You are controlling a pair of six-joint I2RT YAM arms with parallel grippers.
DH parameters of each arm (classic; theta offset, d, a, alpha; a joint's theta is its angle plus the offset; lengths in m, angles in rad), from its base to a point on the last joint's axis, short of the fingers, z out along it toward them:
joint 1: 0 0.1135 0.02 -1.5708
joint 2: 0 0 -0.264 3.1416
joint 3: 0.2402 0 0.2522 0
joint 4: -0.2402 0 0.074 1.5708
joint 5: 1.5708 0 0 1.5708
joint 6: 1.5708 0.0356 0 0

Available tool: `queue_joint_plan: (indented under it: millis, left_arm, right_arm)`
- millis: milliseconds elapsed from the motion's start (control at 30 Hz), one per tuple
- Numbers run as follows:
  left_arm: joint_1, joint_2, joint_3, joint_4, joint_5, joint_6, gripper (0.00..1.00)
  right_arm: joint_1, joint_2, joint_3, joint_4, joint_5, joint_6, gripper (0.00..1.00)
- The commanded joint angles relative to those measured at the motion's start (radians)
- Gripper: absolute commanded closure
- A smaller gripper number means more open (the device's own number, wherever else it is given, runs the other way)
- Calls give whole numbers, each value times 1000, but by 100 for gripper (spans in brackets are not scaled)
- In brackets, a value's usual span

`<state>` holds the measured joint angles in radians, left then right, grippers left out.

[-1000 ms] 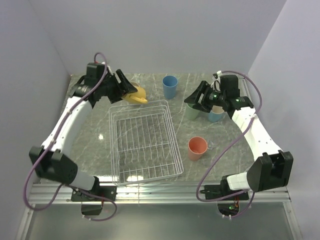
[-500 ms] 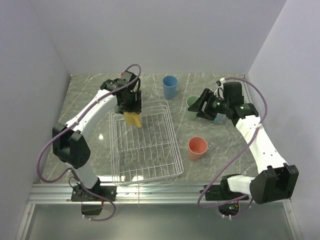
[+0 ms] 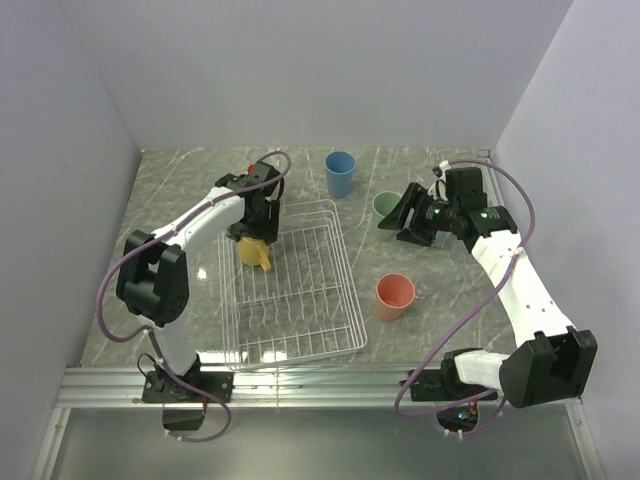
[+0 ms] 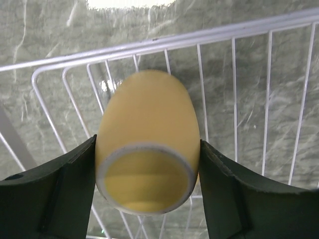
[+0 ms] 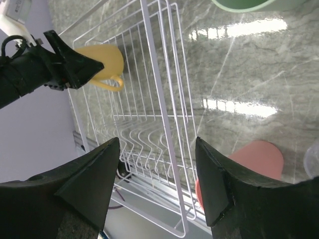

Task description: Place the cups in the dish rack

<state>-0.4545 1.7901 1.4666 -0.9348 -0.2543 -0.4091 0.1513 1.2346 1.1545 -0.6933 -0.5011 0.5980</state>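
Note:
My left gripper (image 3: pixel 254 236) is shut on the yellow mug (image 3: pixel 252 251), holding it low inside the far-left corner of the white wire dish rack (image 3: pixel 335 255). In the left wrist view the mug (image 4: pixel 147 144) sits between both fingers, base toward the camera, over the rack wires (image 4: pixel 234 84). My right gripper (image 3: pixel 402 218) is open and empty, hovering by the green cup (image 3: pixel 385 207). The blue cup (image 3: pixel 340 173) stands behind the rack. The salmon-pink cup (image 3: pixel 394 296) stands right of the rack. The right wrist view shows the rack (image 5: pixel 164 124), yellow mug (image 5: pixel 103 67), pink cup (image 5: pixel 249 164) and green cup (image 5: pixel 244 5).
The marble tabletop (image 3: pixel 180 260) is walled at the back and both sides. A light-blue cup is mostly hidden behind my right wrist (image 3: pixel 440 215). My left arm (image 3: pixel 195 225) reaches over the rack's left side.
My left gripper has carried the yellow mug from the back left over the rack's far edge and down into its far-left corner. My right gripper has shifted slightly right near the green cup.

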Motion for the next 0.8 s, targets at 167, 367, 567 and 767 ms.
queue_joint_plan:
  millis: [167,367,567,767]
  left_arm:
    - [59,-86,-84,90,29,0,37]
    - [73,-132,-75,54,21,7,17]
    - [74,-195,0,10,82,-28,3]
    - [74,-231,63,-44,98,-57,1]
  right_arm:
    - [-7,-9,68,-58,70,-50,31]
    - [-12,74,213,-135,171,-93,30]
    - [-61,172,347,-258,368,-127,29]
    - [-104,212,343,-268,458,-110,29]
